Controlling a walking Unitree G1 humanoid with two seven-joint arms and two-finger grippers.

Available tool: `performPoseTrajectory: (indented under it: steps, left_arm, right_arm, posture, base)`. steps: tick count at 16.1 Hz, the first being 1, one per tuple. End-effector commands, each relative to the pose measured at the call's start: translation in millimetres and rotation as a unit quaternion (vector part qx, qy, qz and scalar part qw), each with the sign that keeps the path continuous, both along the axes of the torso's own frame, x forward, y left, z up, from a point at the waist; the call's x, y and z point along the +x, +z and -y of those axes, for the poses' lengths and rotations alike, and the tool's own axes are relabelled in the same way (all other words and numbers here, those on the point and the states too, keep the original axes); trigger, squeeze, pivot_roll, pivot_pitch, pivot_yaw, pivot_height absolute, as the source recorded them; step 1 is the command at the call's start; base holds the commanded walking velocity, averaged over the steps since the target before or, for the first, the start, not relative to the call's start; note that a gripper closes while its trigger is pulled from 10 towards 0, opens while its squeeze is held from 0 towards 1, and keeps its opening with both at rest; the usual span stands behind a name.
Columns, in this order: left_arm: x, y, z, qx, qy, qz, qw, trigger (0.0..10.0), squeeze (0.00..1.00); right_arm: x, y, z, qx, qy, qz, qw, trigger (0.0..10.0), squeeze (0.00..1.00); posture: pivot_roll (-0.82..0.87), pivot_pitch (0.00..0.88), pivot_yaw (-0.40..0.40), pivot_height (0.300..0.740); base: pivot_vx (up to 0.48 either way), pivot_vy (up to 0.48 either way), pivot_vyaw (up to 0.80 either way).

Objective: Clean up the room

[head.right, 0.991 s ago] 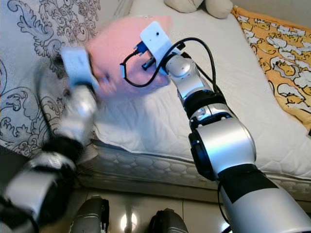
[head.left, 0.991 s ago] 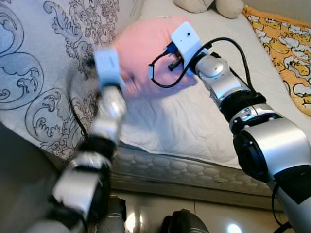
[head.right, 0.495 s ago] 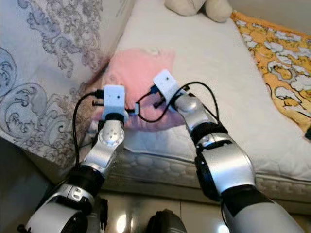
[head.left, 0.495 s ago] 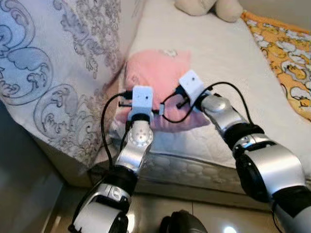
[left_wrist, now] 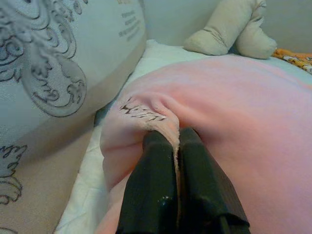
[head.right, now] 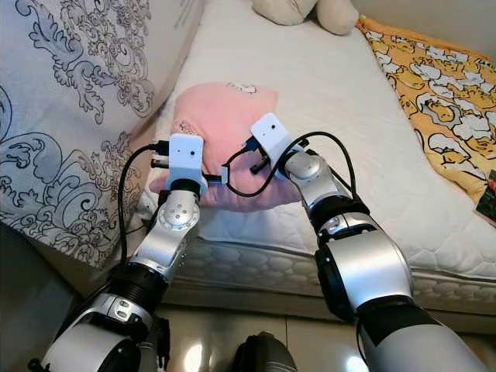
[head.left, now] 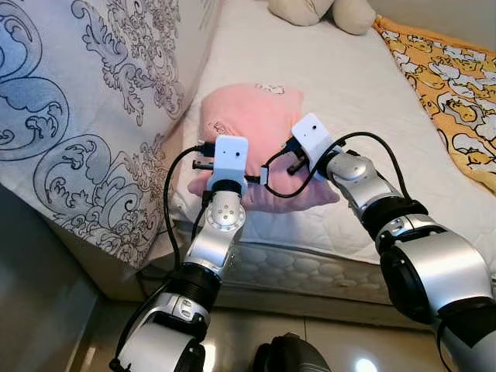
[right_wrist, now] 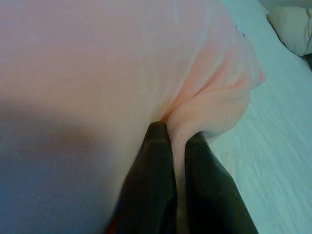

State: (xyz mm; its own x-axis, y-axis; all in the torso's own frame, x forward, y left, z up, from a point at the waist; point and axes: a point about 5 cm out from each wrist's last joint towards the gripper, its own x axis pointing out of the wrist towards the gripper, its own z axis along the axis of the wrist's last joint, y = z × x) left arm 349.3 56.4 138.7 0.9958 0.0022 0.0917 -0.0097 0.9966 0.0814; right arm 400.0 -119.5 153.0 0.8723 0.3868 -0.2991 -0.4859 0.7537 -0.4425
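A pink pillow (head.left: 256, 120) lies on the white mattress (head.left: 372, 85), close to its near edge and next to the patterned duvet. My left gripper (left_wrist: 168, 137) is shut on a fold of pink fabric at the pillow's near left corner. My right gripper (right_wrist: 178, 130) is shut on another pinched fold at the pillow's near right side. In the eye views the wrists are apart, over the pillow's left and right sides, and the white camera boxes (head.left: 230, 153) hide the fingers there.
A grey-and-white patterned duvet (head.left: 77, 116) hangs over the bed's left side. A beige plush toy (head.left: 318, 9) sits at the head of the bed. A yellow printed blanket (head.left: 453, 77) covers the right side. The mattress edge and a shiny floor (head.left: 333, 345) lie below my arms.
One second ago the pillow was held higher and my left arm was blurred in motion. Both arms have since come down and the pillow rests on the mattress. The view has also shifted slightly.
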Motion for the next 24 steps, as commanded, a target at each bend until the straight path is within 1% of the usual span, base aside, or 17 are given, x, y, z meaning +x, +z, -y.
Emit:
performPoseTrajectory:
  steps: [1,2,3,4,6,8,9,10,11,13,14,15,16,18,19,20,24]
  left_arm:
    - [4.6,21.1,16.7,-0.015,-0.022,0.029,0.999,10.0,0.0]
    - [7.9,24.9,12.2,-0.013,-0.012,0.035,0.999,10.0,0.0]
    - [13.4,31.0,2.6,-0.008,0.01,0.046,0.999,10.0,0.0]
    - [16.2,34.1,-3.0,-0.004,0.022,0.052,0.998,10.0,0.0]
    - [25.6,44.2,-28.8,0.001,0.069,0.066,0.995,10.0,0.0]
    - [31.6,50.2,-52.6,0.005,0.11,0.072,0.991,10.0,0.0]
    - [32.2,50.1,-59.8,0.006,0.124,0.071,0.99,10.0,0.0]
    - [30.0,43.7,-64.9,0.005,0.138,0.061,0.989,10.0,0.0]
    - [27.6,38.3,-66.2,0.005,0.144,0.054,0.988,10.0,0.0]
    - [15.5,18.6,-52.8,0.001,0.132,0.031,0.991,10.0,0.0]
    - [6.4,6.9,-38.5,-0.001,0.112,0.018,0.994,10.0,0.0]
    - [-0.6,0.4,-26.2,-0.001,0.091,0.011,0.996,10.0,0.0]
    - [-6.6,-3.8,-12.1,-0.002,0.063,0.005,0.998,10.0,0.0]
    - [-11.3,-5.3,2.8,-0.003,0.031,0.001,1.0,10.0,0.0]
    - [-10.3,-2.7,6.7,-0.012,0.016,0.002,1.0,10.0,0.0]
    - [-9.2,-0.8,7.1,-0.016,0.012,0.004,1.0,10.0,1.0]
    - [-1.5,13.0,5.3,-0.023,0.004,0.017,1.0,10.0,1.0]
  right_arm:
    - [5.2,17.9,-0.3,0.005,0.008,0.034,0.999,10.0,0.0]
    - [6.7,23.0,-2.3,0.007,0.01,0.041,0.999,10.0,0.0]
    - [8.8,30.7,-7.1,0.007,0.015,0.051,0.999,10.0,0.0]
    - [9.8,34.8,-10.0,0.008,0.018,0.057,0.998,10.0,0.0]
    - [12.1,47.8,-21.8,0.012,0.032,0.073,0.997,10.0,0.0]
    - [12.7,55.8,-33.3,0.021,0.045,0.081,0.995,10.0,0.0]
    - [12.4,57.2,-37.2,0.022,0.051,0.082,0.995,10.0,0.0]
    - [11.4,56.8,-42.8,0.022,0.059,0.081,0.995,10.0,0.0]
    - [10.6,55.8,-46.3,0.024,0.065,0.079,0.994,10.0,0.0]
    - [6.5,43.0,-50.2,0.024,0.077,0.06,0.995,10.0,0.0]
    - [3.5,32.4,-49.8,0.022,0.081,0.045,0.995,10.0,0.0]
    - [1.1,23.6,-48.2,0.019,0.081,0.031,0.996,10.0,0.0]
    - [-1.7,13.3,-44.8,0.013,0.081,0.014,0.997,10.0,0.0]
    - [-5.3,-1.2,-36.5,0.013,0.067,-0.009,0.998,10.0,0.0]
    - [-6.0,-6.3,-29.6,0.02,0.051,-0.017,0.998,10.0,0.99]
    - [-5.8,-7.1,-26.9,0.026,0.043,-0.019,0.999,10.0,1.0]
    - [-3.7,-6.3,-13.3,0.034,0.011,-0.011,0.999,10.0,1.0]
  posture:
    - [0.18,0.065,-0.162,0.697]
    - [0.18,0.061,-0.163,0.697]
    - [0.18,0.059,-0.163,0.697]
    - [0.19,0.058,-0.165,0.697]
    - [0.19,0.055,-0.17,0.697]
    - [0.2,0.056,-0.176,0.697]
    - [0.2,0.056,-0.178,0.697]
    - [0.21,0.064,-0.184,0.697]
    - [0.21,0.066,-0.185,0.697]
    - [0.22,0.085,-0.191,0.697]
    - [0.22,0.091,-0.191,0.697]
    - [0.22,0.093,-0.191,0.697]
    - [0.22,0.096,-0.193,0.697]
    - [0.21,0.098,-0.192,0.697]
    - [0.2,0.097,-0.189,0.697]
    - [0.2,0.095,-0.188,0.697]
    - [0.19,0.09,-0.184,0.697]
  base:
    - [0.0,0.0,0.0]
    - [0.0,0.0,0.0]
    - [0.0,0.0,0.0]
    - [0.0,0.0,0.0]
    - [0.0,0.0,0.0]
    - [0.0,0.0,0.0]
    - [0.0,0.0,0.0]
    - [0.0,0.0,0.0]
    - [0.0,0.0,0.0]
    - [0.0,0.0,0.0]
    - [0.0,0.0,0.0]
    - [0.0,0.0,0.0]
    - [0.0,0.0,0.0]
    - [0.0,0.0,0.0]
    - [0.0,0.0,0.0]
    - [0.0,0.0,0.0]
    - [0.0,0.0,0.0]
